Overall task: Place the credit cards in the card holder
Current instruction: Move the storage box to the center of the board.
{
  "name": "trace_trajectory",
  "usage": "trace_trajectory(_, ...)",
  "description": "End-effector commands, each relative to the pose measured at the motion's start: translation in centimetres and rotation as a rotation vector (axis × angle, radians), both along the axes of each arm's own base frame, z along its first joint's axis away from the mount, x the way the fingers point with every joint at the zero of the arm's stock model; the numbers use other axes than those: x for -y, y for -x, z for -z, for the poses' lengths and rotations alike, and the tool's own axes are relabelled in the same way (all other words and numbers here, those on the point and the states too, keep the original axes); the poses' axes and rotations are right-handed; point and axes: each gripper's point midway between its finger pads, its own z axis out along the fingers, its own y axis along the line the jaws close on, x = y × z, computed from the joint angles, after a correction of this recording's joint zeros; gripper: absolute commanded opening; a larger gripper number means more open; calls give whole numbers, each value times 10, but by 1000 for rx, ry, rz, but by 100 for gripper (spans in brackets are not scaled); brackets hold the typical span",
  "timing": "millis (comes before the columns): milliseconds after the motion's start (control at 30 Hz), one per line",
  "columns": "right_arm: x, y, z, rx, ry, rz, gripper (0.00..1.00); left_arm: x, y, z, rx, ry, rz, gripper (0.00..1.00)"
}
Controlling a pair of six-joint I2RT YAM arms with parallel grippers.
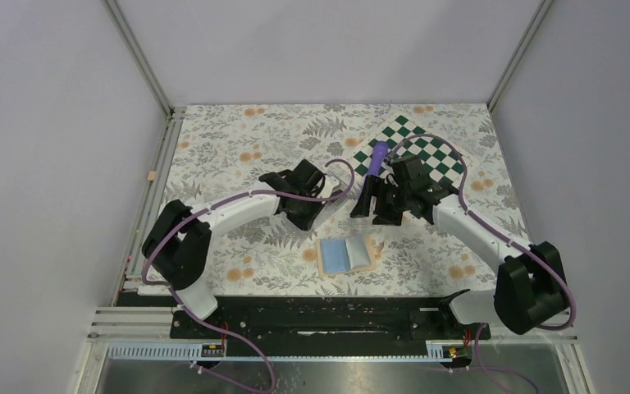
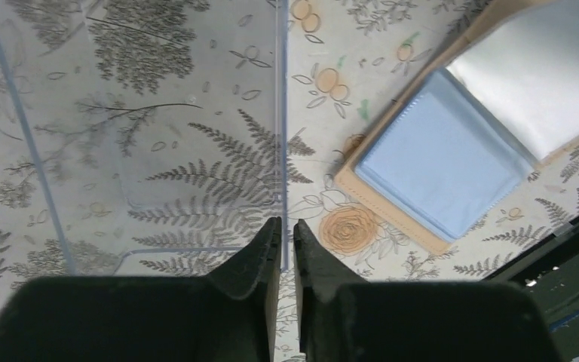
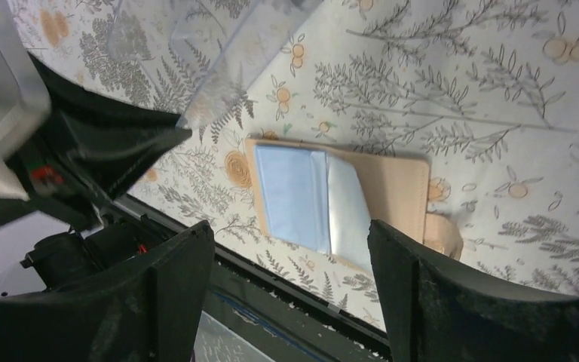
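Note:
The card holder (image 1: 346, 256) lies open near the table's front edge, tan outside with a blue-grey inside (image 2: 441, 154), and its tan flap (image 3: 392, 188) is spread to one side. My left gripper (image 2: 286, 222) is shut on the thin side wall of a clear plastic box (image 2: 158, 113), just left of the holder. My right gripper (image 3: 290, 234) hangs open behind the holder with nothing between its fingers. No credit cards show plainly. A purple strip (image 1: 376, 156) stands behind the right gripper (image 1: 377, 209), and I cannot tell what it is.
A green-and-white checkered mat (image 1: 426, 152) lies at the back right. The black base rail (image 3: 271, 286) runs along the near table edge just below the holder. The two arms' wrists are close together mid-table, the left gripper (image 1: 310, 212) beside the right.

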Motion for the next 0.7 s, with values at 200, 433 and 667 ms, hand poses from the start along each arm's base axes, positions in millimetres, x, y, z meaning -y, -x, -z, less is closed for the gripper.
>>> trace_trajectory(200,-15,-57,-7,51,85,-149,82,-3,1,-38,167,114,-84,66)
trace_trajectory(433,-15,-100,3,48,220,-181,80,-8,14,-99,272,351,-222,86)
trace_trajectory(667,-24,-133,33,-10,324,-247,67,-15,37,-139,273,563,-311,97)
